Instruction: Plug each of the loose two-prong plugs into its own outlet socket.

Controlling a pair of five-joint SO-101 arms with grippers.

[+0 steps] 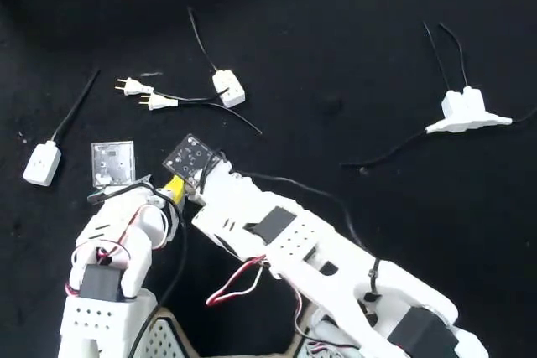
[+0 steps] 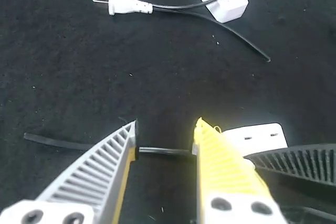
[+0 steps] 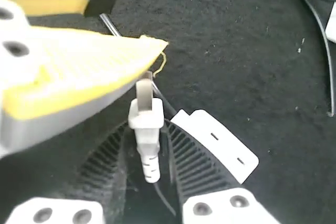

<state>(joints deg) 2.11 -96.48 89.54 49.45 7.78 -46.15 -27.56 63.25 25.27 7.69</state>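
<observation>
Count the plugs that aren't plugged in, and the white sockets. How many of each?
Unplugged plugs: 3 (far plug, near plug, held plug in the right gripper)
White sockets: 5 (left socket, middle socket, flat socket, two joined-up sockets side by side at the right)
Total: 8

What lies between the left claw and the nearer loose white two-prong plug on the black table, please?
In the left wrist view, the stretch from the left claw to the nearer loose white two-prong plug is bare black table.
</observation>
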